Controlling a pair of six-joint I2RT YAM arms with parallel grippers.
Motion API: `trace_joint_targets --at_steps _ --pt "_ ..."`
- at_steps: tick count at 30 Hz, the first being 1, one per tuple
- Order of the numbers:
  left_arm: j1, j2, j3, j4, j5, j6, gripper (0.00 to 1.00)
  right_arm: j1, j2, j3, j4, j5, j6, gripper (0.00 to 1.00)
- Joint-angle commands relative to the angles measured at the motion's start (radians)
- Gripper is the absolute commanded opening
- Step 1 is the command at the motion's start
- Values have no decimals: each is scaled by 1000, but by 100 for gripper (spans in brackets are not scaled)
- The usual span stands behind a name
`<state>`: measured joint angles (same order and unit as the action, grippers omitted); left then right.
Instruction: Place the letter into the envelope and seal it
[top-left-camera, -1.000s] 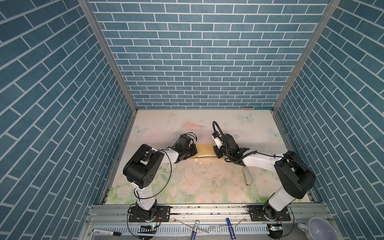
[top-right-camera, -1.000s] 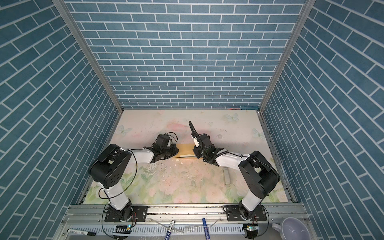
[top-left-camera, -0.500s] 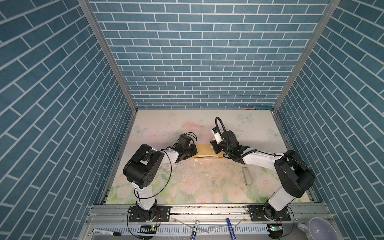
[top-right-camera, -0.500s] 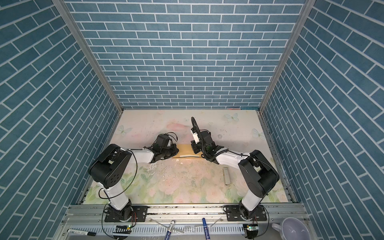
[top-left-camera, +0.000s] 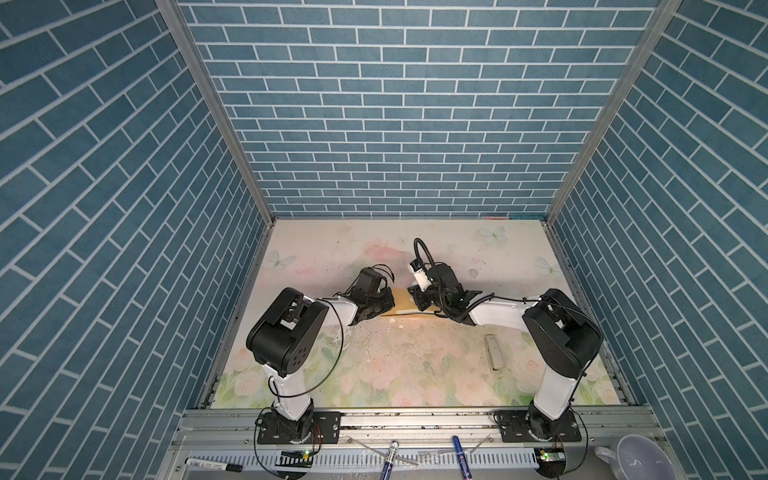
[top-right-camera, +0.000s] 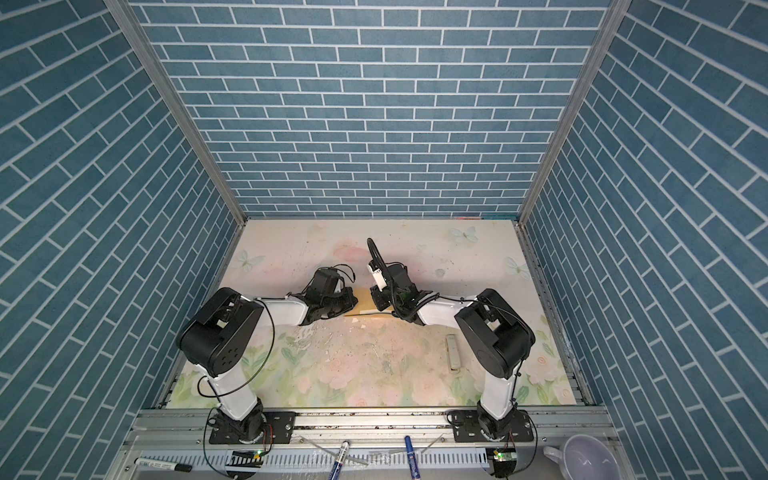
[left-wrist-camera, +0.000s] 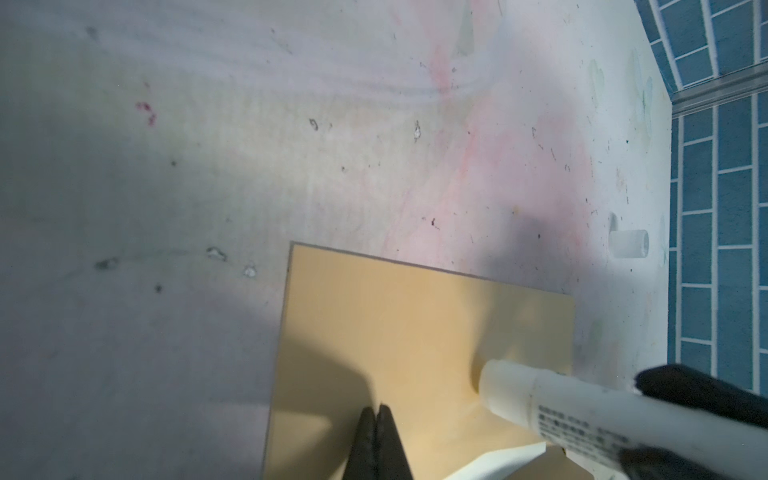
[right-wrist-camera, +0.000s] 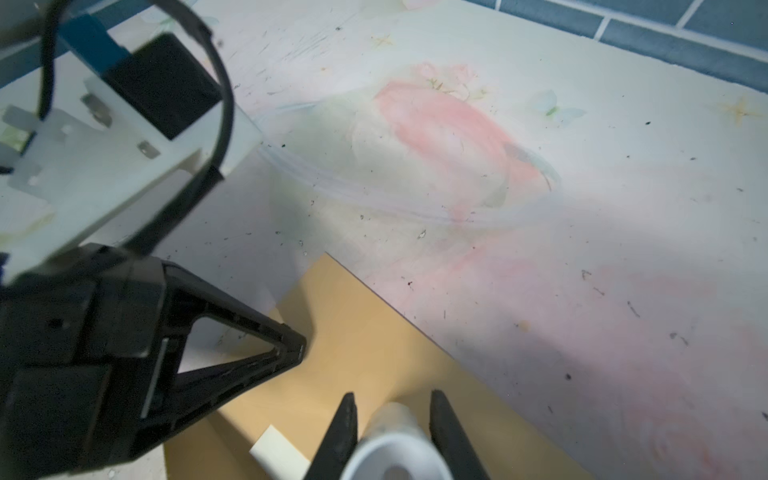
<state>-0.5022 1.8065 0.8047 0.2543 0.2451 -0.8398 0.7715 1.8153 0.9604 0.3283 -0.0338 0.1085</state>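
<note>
Envelope lies flat near the middle of the surface, plain side up, between my two pincers. A pale strip sits on its near part; can't tell if that's the letter. Left pincer is closed tight, empty, tips pressed down on the envelope. Right pincer is narrow, gripping a white glue stick whose end touches the envelope. A clear cap lies apart from the envelope. A grey bar lies toward the right edge.
</note>
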Motion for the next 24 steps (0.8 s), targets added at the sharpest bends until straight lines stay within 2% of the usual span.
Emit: trace_joint_targets --at_steps 1,11,24 --pt "2 82 -37 -183 -53 14 0 5 16 42 1 12 1 0" --pt "2 82 -38 -185 -53 16 0 1 -13 -28 -53 108 -62 0" --pt "2 80 -42 -184 -55 16 0 -53 -114 -163 -105 176 -62 0"
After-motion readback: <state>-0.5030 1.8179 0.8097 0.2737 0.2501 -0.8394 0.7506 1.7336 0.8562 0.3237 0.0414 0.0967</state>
